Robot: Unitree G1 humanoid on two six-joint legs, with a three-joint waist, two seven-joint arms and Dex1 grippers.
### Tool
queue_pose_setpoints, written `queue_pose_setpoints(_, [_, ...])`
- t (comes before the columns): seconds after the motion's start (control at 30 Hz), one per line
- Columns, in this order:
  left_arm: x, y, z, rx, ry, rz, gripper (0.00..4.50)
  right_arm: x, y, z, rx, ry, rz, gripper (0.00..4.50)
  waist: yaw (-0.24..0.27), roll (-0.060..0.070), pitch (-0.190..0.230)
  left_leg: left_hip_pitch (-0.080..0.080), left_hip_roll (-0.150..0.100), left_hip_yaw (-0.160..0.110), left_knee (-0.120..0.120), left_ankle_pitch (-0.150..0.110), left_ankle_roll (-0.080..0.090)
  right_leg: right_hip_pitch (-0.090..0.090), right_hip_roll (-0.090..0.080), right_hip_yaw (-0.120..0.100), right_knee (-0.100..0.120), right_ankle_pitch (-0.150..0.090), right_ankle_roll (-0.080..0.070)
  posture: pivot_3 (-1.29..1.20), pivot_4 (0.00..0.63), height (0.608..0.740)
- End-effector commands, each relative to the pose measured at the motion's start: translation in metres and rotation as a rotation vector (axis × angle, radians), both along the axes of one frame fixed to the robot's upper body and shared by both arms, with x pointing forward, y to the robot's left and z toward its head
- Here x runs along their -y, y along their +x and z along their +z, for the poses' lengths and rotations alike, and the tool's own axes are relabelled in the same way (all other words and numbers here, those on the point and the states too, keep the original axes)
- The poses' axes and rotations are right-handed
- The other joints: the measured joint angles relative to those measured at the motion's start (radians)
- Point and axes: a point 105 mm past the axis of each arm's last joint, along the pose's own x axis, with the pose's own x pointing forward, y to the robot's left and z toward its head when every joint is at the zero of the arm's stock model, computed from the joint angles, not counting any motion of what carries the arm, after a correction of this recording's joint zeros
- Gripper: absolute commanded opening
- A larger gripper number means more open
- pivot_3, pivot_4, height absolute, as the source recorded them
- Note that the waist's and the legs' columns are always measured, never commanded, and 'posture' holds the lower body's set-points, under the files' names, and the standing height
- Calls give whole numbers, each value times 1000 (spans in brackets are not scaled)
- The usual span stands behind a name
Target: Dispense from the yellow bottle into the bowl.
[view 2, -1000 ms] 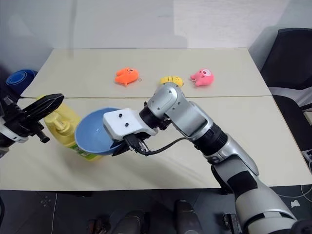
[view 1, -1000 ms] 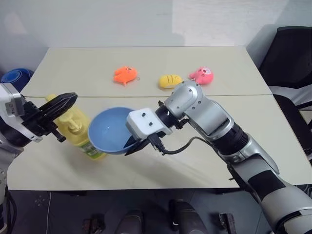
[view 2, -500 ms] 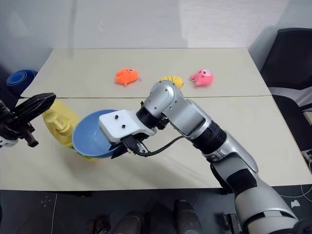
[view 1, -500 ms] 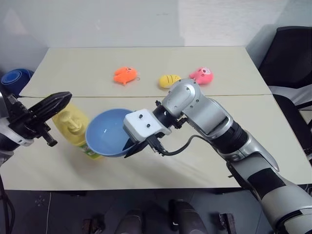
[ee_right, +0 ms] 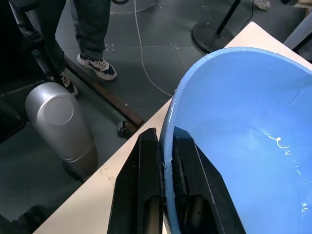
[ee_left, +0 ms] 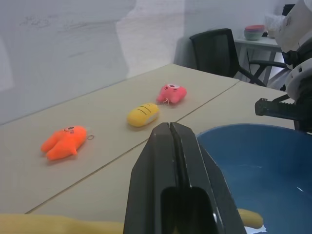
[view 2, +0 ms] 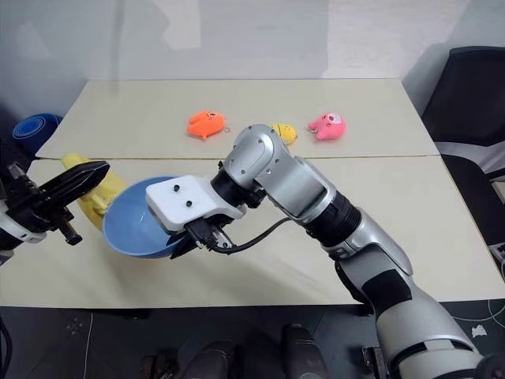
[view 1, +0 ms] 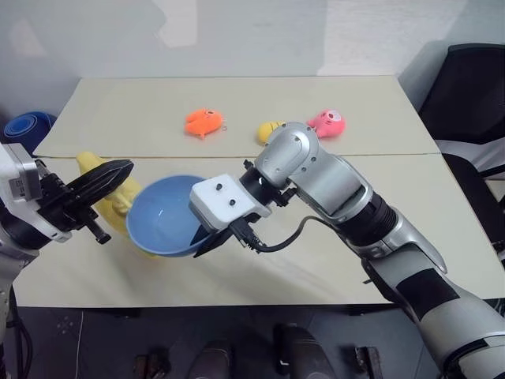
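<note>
Bowl [view 1: 162, 225] sits further left in the eye frames than before, at lower left, covering more of the bottle [view 1: 106, 197] (a yellow sliver by the left gripper [view 1: 110, 175], jaws pressed together). Right wrist view shows the right gripper [ee_right: 165, 146] pinching the bowl's rim.

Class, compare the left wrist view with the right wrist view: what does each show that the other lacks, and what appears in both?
Left wrist view alone: three plush toys on the table, orange, yellow and pink, a black chair, and the left gripper, shut and empty, above a strip of the yellow bottle.

Right wrist view alone: a person's legs on the dark floor, and the right gripper clamped on the bowl's rim.

Both: the blue bowl and the beige table.
</note>
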Motion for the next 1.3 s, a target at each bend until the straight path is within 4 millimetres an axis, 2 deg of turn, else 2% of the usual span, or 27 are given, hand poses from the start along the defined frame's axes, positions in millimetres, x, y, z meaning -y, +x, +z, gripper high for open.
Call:
queue_pose_setpoints(0.03, [-4,4,-29,-125,29,37,26,-3,-11,7,4,0,68,0,-1,0,0,0,0,0,0,0,0,0,0,0,0,0,0,0,150,740])
queue_pose_setpoints(0.17, [-9,6,-45,-188,58,72,26,-5,-11,9,-1,15,66,0,-1,2,-1,1,0,1,0,0,-1,0,0,1,0,0,0,0,150,740])
queue_pose_setpoints(0.43, [-10,7,-69,-247,62,94,26,-7,-11,11,-11,30,66,0,-1,19,-12,5,0,2,-2,0,-1,2,0,3,1,0,0,0,150,740])
queue_pose_setpoints(0.63, [-12,7,-71,-246,48,104,26,-8,-10,10,-16,30,66,0,-1,20,-14,20,1,5,-10,1,-1,13,0,6,0,-1,-3,0,150,740])
queue_pose_setpoints(0.9, [-15,3,-83,-292,23,121,26,-8,-9,10,-22,29,71,0,-2,23,-19,22,0,5,-15,2,-1,13,0,6,-2,-2,-3,0,150,740])
queue_pose_setpoints(1.07, [-16,3,-91,-305,19,125,26,-8,-9,9,-26,25,72,0,-2,23,-19,30,1,6,-20,2,-2,19,1,6,-2,-3,-5,0,150,740])
queue_pose_setpoints(1.23, [-17,4,-91,-293,-7,134,26,-9,-8,9,-27,24,68,0,-2,23,-19,31,1,6,-20,2,-2,19,1,6,-2,-3,-6,0,150,740])
queue_pose_setpoints(1.3, [-16,5,-85,-261,-23,131,26,-8,-8,8,-30,21,66,0,-2,23,-19,31,1,6,-20,2,-2,19,1,7,-2,-3,-6,0,150,740])
